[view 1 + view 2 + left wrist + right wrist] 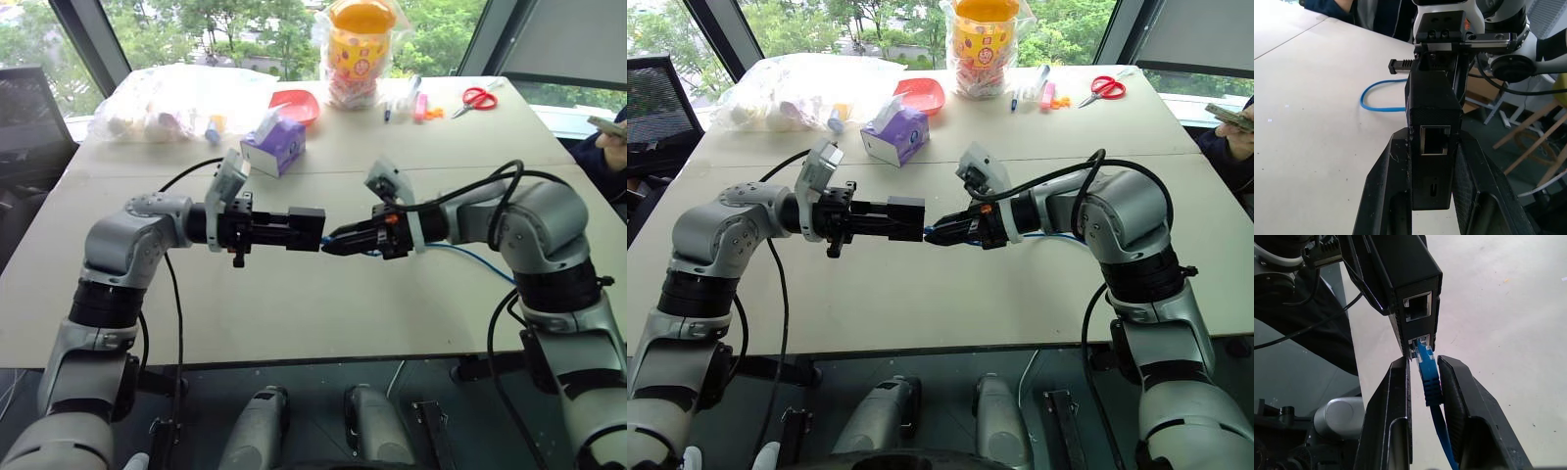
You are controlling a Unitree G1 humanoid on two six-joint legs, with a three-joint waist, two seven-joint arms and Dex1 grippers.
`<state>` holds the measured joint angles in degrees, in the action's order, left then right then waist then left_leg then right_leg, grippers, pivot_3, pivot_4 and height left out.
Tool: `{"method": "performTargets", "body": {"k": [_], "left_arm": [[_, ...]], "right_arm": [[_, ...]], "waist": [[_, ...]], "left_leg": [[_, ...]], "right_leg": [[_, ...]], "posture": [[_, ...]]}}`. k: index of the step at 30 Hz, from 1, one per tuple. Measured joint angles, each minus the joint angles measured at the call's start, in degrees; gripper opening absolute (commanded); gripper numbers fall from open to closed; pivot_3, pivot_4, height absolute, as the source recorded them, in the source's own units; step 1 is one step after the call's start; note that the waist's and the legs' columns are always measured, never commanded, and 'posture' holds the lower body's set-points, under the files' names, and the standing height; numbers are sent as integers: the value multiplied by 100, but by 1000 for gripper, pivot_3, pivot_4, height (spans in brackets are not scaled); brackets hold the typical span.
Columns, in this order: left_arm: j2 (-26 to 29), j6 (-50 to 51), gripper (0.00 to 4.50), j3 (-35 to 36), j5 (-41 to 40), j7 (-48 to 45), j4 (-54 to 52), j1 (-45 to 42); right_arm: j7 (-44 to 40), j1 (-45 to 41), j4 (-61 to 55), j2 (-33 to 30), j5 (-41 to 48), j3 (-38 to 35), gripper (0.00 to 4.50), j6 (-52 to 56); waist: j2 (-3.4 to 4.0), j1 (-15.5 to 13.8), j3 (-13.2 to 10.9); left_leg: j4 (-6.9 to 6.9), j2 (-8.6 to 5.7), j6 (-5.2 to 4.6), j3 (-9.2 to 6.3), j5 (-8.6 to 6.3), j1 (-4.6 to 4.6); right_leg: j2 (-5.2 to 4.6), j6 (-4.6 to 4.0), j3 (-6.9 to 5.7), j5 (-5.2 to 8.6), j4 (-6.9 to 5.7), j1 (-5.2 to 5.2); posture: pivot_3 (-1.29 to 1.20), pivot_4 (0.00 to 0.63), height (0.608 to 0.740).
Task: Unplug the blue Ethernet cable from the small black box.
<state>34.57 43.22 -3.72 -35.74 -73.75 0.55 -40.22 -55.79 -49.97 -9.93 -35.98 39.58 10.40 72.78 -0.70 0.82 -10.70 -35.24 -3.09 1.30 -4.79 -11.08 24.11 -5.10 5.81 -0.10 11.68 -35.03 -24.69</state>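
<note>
A: Quick status. The left gripper [312,231] is clamped on the small black box [1431,117], holding it up in the air above the table [294,313], roughly mid-table between the two arms.

B: And the cable?

A: The blue Ethernet cable [1431,387] is still plugged in. In the right wrist view the plug sits in the lower port of the box, and the upper port beside it is empty. The right gripper [1423,377] has its two fingers closed in around the blue boot just behind the plug (looks like a grasp, though I can't confirm both fingers actually press on it).

B: So how far along?

A: I'd judge it past the setup: box lifted and braced, plug bracketed. The actual pull-out is not done. The rest of the cable trails off behind the right arm and loops on the table.

B: Any text or brands?

A: Nothing readable on the box or cable. The purple tissue box [274,147] and the yellow container [361,49] at the far edge have printed patterns, too small to read. The red scissors [478,98] have no marking I can make out.
</note>
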Motion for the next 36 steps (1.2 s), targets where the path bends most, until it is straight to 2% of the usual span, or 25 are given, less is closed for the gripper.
{"method": "performTargets", "body": {"k": [8, 9, 10, 11, 26, 32, 36], "left_arm": [[2, 0, 476, 0, 1, -2, -43, 5], [2, 0, 476, 0, 1, -3, -57, 10], [3, -1, 476, 1, 2, -7, -72, 20], [15, -1, 476, 2, 2, -17, -72, 25], [127, -160, 476, -134, 61, -141, -244, 228], [489, -273, 476, -120, 137, -287, -146, 307], [591, -393, 476, -119, 161, -350, -121, 461]], "right_arm": [[0, -1, 0, 1, 12, 1, 897, 21], [0, -1, 1, 1, 12, 2, 374, 27], [-13, -1, 1, 0, 13, 4, 61, 36], [-27, -1, 1, -1, 14, 15, 21, 40], [-162, 1, 0, -99, 11, 307, 21, 34], [-374, 301, 477, -733, -324, 404, 21, -449], [-424, 537, 811, -908, -608, 392, 21, -876]], "waist": [[0, -1, 0], [0, -1, 0], [0, 0, 0], [0, 1, 0], [0, -5, 0], [0, -5, 0], [-1, 7, -1]], "left_leg": [[0, 0, 0, 0, 0, 0], [0, 0, 0, 0, 0, 0], [0, 0, 0, 0, 0, 0], [0, 0, 0, 0, 0, 0], [-1, 0, 0, 0, 0, 5], [-2, -1, 0, 10, 0, 9], [-1, 0, 0, 10, 0, 17]], "right_leg": [[0, 0, 0, 0, 0, 0], [0, 0, 0, 0, 0, 0], [0, 0, 0, 0, 0, 0], [0, 0, 0, 0, 0, 0], [-1, -1, 0, 0, 2, -2], [-2, -1, -2, 1, 7, -3], [-1, -2, -2, 1, 8, -12]], "posture": [[0, 150, 740], [0, 150, 740], [0, 150, 740], [0, 150, 740], [0, 150, 740], [0, 150, 740], [0, 150, 740]]}}
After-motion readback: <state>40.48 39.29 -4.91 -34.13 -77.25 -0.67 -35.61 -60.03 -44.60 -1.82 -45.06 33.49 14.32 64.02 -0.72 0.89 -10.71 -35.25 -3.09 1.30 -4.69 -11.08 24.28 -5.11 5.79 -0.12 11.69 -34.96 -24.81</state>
